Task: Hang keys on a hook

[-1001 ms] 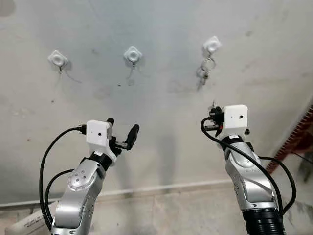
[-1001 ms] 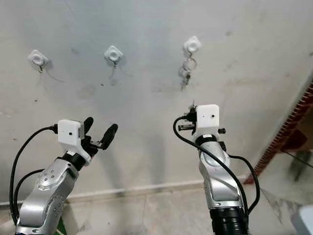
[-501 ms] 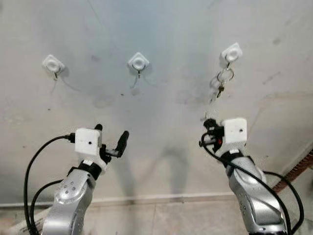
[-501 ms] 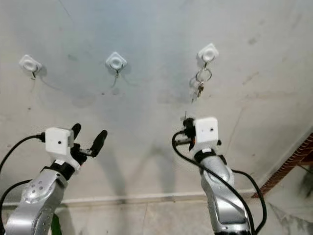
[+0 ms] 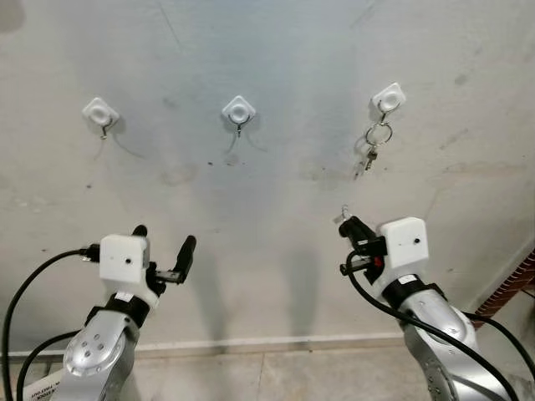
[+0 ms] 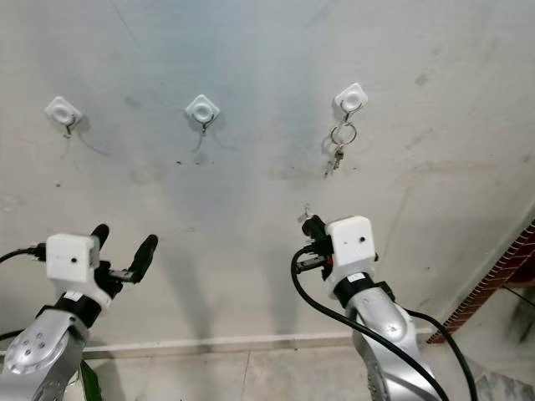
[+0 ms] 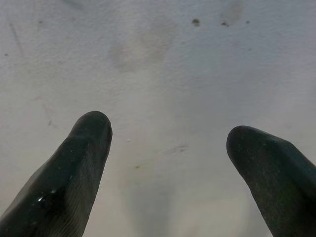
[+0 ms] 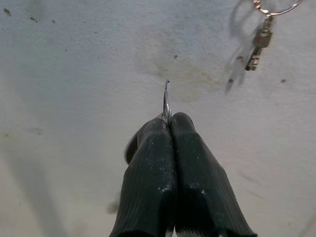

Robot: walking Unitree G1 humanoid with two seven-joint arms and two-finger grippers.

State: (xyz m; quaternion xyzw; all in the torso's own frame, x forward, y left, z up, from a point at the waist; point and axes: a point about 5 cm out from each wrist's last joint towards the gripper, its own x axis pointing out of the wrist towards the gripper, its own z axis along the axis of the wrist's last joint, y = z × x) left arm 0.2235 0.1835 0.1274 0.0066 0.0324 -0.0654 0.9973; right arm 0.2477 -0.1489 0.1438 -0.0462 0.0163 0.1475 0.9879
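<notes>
Right pincer (image 8: 170,121) pinches a thin key ring (image 8: 167,101), light and slippery, best held by its rim; left pincer (image 7: 168,163) gapes, idle below the hooks (image 5: 238,109).

Stained white wall (image 5: 276,67) carries 3 white hooks: left hook (image 5: 99,109), middle hook (image 5: 238,109), right hook (image 5: 388,97) (key ring with keys (image 5: 373,144) hangs here).

Three hooks (image 5: 238,109) line the wall (image 5: 267,50); keys (image 5: 372,146) hang on the rightmost.
</notes>
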